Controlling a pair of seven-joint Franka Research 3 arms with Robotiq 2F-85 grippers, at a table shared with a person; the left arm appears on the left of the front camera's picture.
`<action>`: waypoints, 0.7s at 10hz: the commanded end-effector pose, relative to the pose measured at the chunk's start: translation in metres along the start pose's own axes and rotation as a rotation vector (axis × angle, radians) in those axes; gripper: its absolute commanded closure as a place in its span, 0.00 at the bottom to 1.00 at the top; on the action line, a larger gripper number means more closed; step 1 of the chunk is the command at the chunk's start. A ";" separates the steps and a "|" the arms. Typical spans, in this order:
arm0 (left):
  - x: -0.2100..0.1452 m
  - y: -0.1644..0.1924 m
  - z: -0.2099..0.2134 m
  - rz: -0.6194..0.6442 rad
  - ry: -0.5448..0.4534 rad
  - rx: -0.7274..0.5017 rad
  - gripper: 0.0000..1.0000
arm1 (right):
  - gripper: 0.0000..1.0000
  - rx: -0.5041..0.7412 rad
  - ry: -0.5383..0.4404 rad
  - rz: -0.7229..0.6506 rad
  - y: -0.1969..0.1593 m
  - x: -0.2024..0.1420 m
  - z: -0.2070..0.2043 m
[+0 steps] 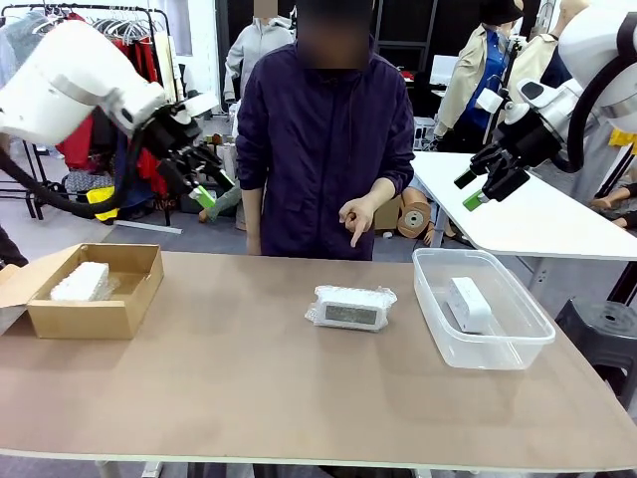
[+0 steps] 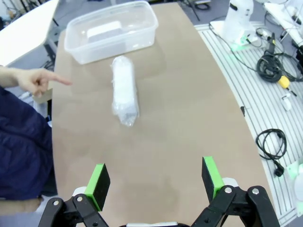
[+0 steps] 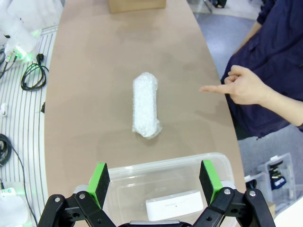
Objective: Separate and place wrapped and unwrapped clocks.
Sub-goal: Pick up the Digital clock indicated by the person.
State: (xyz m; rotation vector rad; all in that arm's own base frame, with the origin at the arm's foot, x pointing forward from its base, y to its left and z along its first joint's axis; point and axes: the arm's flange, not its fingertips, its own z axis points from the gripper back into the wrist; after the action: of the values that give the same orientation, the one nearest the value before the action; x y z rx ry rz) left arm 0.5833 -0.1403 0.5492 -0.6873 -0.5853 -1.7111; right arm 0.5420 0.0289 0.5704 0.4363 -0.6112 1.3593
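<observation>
A bubble-wrapped clock (image 1: 349,308) (image 2: 125,91) (image 3: 146,109) lies in the middle of the brown table, its grey screen facing me. A second wrapped clock (image 1: 82,282) rests inside the cardboard box (image 1: 117,315) at the left. A bare white clock (image 1: 468,304) (image 2: 104,30) (image 3: 174,205) lies in the clear plastic tub (image 1: 529,344) (image 2: 141,39) (image 3: 128,176) at the right. My left gripper (image 1: 210,188) (image 2: 155,180) hangs open high above the table's left side. My right gripper (image 1: 472,189) (image 3: 154,178) hangs open high over the tub, holding nothing.
A person stands at the far edge; one hand (image 1: 357,218) (image 2: 33,80) (image 3: 245,87) points a finger down toward the middle clock. A white table (image 1: 537,214) stands behind at the right. Cables (image 2: 272,144) lie on the ribbed metal platform beside my side of the table.
</observation>
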 end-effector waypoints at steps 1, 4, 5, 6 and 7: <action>0.013 0.025 -0.019 0.013 0.038 -0.038 0.00 | 0.00 0.001 -0.002 0.004 -0.001 0.002 0.002; 0.036 0.046 -0.057 0.017 0.101 -0.103 0.00 | 0.00 0.001 -0.002 0.004 -0.001 0.002 0.002; 0.040 0.053 -0.074 0.021 0.118 -0.123 0.00 | 0.00 0.001 -0.002 0.004 -0.001 0.002 0.002; 0.045 0.057 -0.087 0.032 0.133 -0.145 0.00 | 0.00 0.001 -0.002 0.004 -0.001 0.002 0.002; 0.047 0.061 -0.100 0.028 0.172 -0.148 0.00 | 0.00 0.001 -0.002 0.004 -0.001 0.002 0.002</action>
State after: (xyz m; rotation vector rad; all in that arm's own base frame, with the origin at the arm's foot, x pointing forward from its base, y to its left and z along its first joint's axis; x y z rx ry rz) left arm 0.6097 -0.2498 0.5106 -0.6780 -0.3736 -1.7784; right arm 0.5420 0.0289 0.5705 0.4364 -0.6112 1.3596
